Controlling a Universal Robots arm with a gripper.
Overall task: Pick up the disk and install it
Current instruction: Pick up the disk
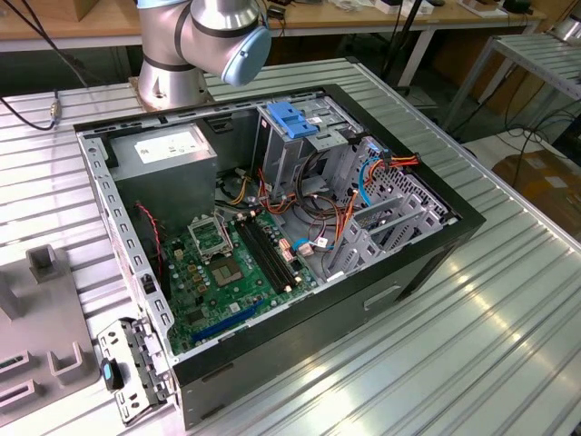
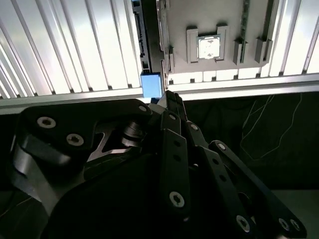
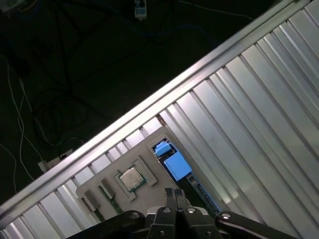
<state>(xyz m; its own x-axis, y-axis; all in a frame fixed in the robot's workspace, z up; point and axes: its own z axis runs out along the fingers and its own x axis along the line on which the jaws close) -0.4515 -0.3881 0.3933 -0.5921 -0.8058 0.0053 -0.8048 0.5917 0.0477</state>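
Disk (image 1: 138, 371): on edge in the grey fixture (image 1: 50, 313), on the table (image 1: 508, 345) outside the case (image 1: 300, 338), out of the exterior view; its blue tab (image 2: 151, 85) shows in both wrist views.
Gripper (image 3: 174, 192): near the tab, fingers pressed together with nothing between.
Progress: judged not begun; neither lifted nor installed.

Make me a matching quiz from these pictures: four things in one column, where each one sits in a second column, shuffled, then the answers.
1 disk
2 motherboard
3 processor chip
4 blue latch

A on top of the drive cage
B in a recess of the grey fixture plate
C inside the open case
D along the grey fixture plate's edge

Pairs: 1-D, 2-C, 3-B, 4-A
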